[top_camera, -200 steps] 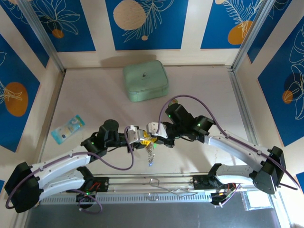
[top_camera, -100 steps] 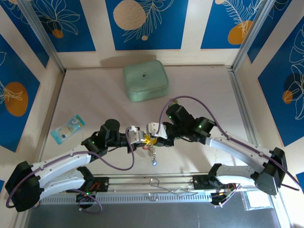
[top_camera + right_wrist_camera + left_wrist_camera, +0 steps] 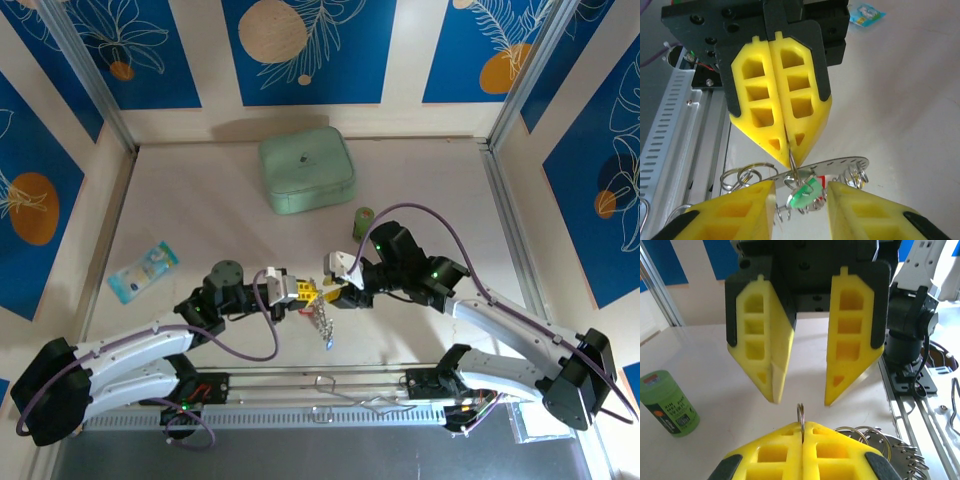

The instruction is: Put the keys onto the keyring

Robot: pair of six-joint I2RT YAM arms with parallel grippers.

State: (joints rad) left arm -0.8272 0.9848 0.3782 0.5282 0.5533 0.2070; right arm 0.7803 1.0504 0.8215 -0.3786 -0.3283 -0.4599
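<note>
Closest to my bases, at 6 o'clock from where my two tools meet, the bunch of silvery rings dangles well above the worktop.

My left tool has its yellow fingers pressed flat together. They pinch the thin wire of the keyring, which stands up edge-on between the tips. More rings of the bunch spill out at 3 o'clock from the tips in the left wrist view.

My right tool faces the left one tip to tip, its fingers spread with a clear gap between them and gripping nothing. From its own camera the green key hangs from the bunch in that gap, just beneath the pinched wire. I cannot tell whether it touches either finger. A flat silvery strip of the bunch runs off toward 3 o'clock beside it. The other keys are too small for me to pick out.

Farther out, a green cylinder stands upright at 1 o'clock, near my right wrist. A small light-blue packet lies well apart at 9 o'clock. The mint-green case sits closed at 12 o'clock, near the back wall.
</note>
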